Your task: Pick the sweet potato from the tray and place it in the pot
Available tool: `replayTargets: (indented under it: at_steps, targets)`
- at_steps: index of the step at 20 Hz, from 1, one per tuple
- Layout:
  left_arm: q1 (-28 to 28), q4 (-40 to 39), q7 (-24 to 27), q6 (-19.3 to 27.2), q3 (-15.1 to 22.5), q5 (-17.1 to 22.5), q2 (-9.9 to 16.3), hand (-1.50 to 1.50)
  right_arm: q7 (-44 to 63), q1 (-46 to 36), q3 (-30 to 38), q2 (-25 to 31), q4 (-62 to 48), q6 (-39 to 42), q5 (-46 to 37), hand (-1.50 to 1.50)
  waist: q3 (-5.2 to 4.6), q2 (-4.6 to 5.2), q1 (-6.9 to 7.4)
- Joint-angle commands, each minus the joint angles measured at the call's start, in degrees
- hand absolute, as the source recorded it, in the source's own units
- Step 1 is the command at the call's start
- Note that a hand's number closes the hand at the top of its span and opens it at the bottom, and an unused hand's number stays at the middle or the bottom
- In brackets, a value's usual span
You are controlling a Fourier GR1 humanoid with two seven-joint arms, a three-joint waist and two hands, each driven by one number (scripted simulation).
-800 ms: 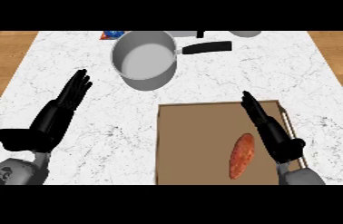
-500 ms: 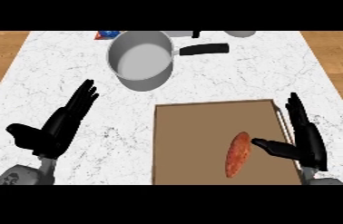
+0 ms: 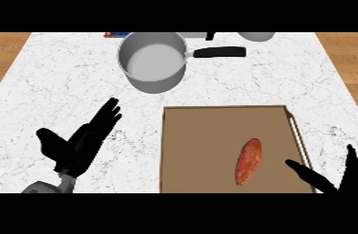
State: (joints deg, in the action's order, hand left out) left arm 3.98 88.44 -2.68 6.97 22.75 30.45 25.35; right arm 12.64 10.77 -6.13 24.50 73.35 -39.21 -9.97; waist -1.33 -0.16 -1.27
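Sweet potato (image 3: 248, 161) on tray (image 3: 202, 148): we judge it firm, rollable; grasp mid-body. Right hand (image 3: 316, 180) and left hand (image 3: 82, 142) are spread, holding nothing.

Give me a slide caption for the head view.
Sweet potato lies on the tray, pot beyond; both hands open.

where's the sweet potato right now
In the head view, the sweet potato lies on the brown tray, lower right, just left of the right robot hand and well below the pot.
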Motion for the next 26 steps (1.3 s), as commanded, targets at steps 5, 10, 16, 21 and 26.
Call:
replayTargets:
  at_steps: [5,10,16,21,26]
  targets:
    - [0.5,0.7,-2.9,1.1,1.5,-0.3,-1.5,0.0,29.8,3.5,-9.3,4.3,15.0,0.7,-14.1,-1.5,0.53,0.07,1.05]
    - [1.5,2.6,-4.7,1.5,0.8,0.5,-1.4,0.0,48.8,-0.1,-10.8,7.4,28.0,10.1,-16.2,-1.5,0.6,-0.1,1.68]
    - [1.7,1.7,-5.2,1.5,0.7,0.0,-1.4,0.0,69.8,-5.7,-9.6,8.3,40.3,19.2,-15.8,-1.5,0.58,-0.09,1.65]
    - [1.3,3.2,-5.7,0.9,0.4,0.5,-1.2,0.0,72.5,-7.3,-6.6,4.6,41.6,22.9,-15.6,-1.5,0.8,0.2,2.12]
    - [1.9,2.6,-6.4,1.2,0.2,0.1,-1.8,0.0,72.6,-7.5,-9.0,-3.1,40.0,23.3,-21.6,-1.5,1.01,0.27,1.67]
